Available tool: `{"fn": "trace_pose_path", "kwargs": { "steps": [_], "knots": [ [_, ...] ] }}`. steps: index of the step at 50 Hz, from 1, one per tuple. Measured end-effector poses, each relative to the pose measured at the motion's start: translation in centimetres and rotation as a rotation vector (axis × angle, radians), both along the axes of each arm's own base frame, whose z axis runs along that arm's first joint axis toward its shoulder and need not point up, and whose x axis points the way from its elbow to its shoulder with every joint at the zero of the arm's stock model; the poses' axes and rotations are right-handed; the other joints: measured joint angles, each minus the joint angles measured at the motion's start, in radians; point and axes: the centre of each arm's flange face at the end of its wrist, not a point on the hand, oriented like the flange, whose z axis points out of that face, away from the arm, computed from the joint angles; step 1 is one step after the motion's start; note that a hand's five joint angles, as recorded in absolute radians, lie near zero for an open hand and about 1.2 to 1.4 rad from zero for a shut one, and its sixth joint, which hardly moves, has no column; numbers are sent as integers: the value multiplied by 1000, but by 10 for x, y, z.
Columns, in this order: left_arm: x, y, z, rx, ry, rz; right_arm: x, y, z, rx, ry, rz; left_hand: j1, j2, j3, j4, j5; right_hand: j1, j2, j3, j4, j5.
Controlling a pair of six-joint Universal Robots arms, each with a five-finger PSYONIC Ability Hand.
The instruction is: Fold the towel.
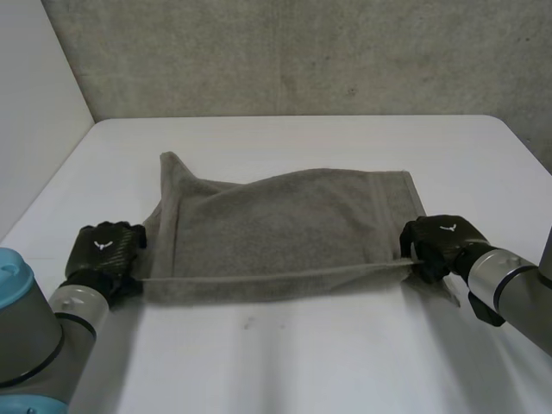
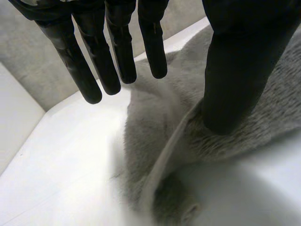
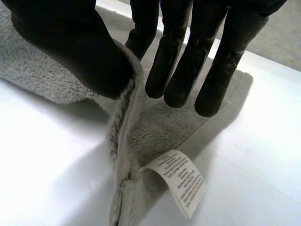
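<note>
From my station I see a white surface (image 1: 285,354) with a rough grey concrete wall (image 1: 302,52) behind it and a plain white panel (image 1: 34,103) along the left side. On the surface I count one towel (image 1: 285,233), grey, spread across the middle with its far left corner poking up towards the wall. There is one white label (image 3: 181,181) (curling off the towel's near right corner) and two small dark specks (image 1: 248,323) just in front of the towel.

I have two hands on it, one at each end of the near edge, which runs taut between them. The left hand (image 1: 105,250) sits at the near left corner. Its fingers (image 2: 115,56) are straight and spread, clear of the cloth, and only the thumb (image 2: 235,75) tip rests on the towel beside the hem.

The right hand (image 1: 442,243) is at the near right corner. There the hem stands up off the surface, nipped between the thumb (image 3: 70,47) and the nearest of the straight fingers (image 3: 188,70).
</note>
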Motion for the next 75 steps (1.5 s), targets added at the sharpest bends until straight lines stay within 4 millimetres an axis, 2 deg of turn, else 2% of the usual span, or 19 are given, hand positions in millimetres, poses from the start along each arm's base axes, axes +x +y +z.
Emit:
{"fn": "trace_pose_path", "kwargs": {
  "steps": [9, 27, 32, 41, 44, 47, 49, 50, 52, 53, 55, 58, 60, 61, 63, 65, 67, 73, 75],
  "knots": [
    [14, -8, -1, -3, 1, 54, -6, -5, -1, -1, -16, -32, 55, 61, 56, 59, 56, 0, 0, 0, 0, 0],
    [9, 4, -6, 34, 10, -16, -6, -4, -4, -11, -13, -36, 146, 153, 151, 154, 152, 0, 0, 0, 0, 0],
    [6, 0, -11, 50, 18, -55, -7, -6, -3, -15, -13, -39, 533, 535, 532, 527, 526, 0, 0, 0, 0, 0],
    [12, -13, -9, 24, -29, -46, -7, -11, 7, -53, -9, -37, 579, 624, 620, 623, 606, 0, 0, 0, 0, 0],
    [15, -18, 3, -20, -65, -38, -6, -15, 24, -99, -13, -35, 584, 628, 624, 628, 611, 0, 0, 0, 0, 0],
    [14, -19, 30, -94, -88, -48, -6, -18, 50, -158, -22, -31, 588, 630, 626, 630, 613, 0, 0, 0, 0, 0],
    [9, -17, 56, -155, -91, -64, -5, -17, 76, -210, -31, -25, 590, 631, 627, 630, 618, 0, 0, 0, 0, 0],
    [6, -13, 77, -205, -88, -78, -5, -16, 97, -252, -39, -21, 593, 631, 627, 630, 618, 0, 0, 0, 0, 0],
    [4, -11, 87, -227, -86, -83, -4, -15, 108, -270, -43, -18, 593, 631, 627, 630, 618, 0, 0, 0, 0, 0],
    [2, -8, 102, -260, -82, -91, -4, -13, 120, -292, -46, -15, 593, 631, 627, 630, 618, 0, 0, 0, 0, 0],
    [-3, 3, 146, -351, -65, -109, -4, -5, 166, -383, -54, -3, 593, 631, 627, 631, 620, 0, 0, 3, 1, 0],
    [-5, 11, 179, -410, -52, -119, -4, 3, 198, -450, -44, 7, 593, 631, 627, 631, 620, 0, 0, 3, 1, 0],
    [-6, 19, 210, -453, -43, -126, -4, 13, 226, -513, -18, 19, 593, 632, 627, 631, 622, 0, 0, 4, 3, 0],
    [-6, 19, 210, -453, -43, -126, -4, 13, 226, -513, -18, 19, 593, 632, 627, 631, 622, 0, 0, 4, 3, 0],
    [-7, 22, 227, -447, -44, -133, -4, 18, 239, -541, 9, 28, 599, 632, 627, 631, 623, 0, 0, 4, 3, 0],
    [-8, 21, 231, -420, -51, -137, -2, 24, 249, -558, 55, 46, 599, 632, 628, 631, 624, 0, 0, 4, 3, 0],
    [-9, 19, 229, -395, -56, -139, 0, 24, 248, -547, 79, 59, 599, 632, 628, 631, 625, 0, 0, 4, 3, 0],
    [-13, -7, 188, -184, -96, -147, 13, 8, 209, -419, 191, 122, 599, 632, 628, 631, 625, 3, 0, 4, 3, 0],
    [-14, -19, 164, -93, -111, -148, 16, -1, 189, -360, 227, 134, 599, 632, 628, 631, 625, 3, 0, 4, 3, 0]
  ]
}}
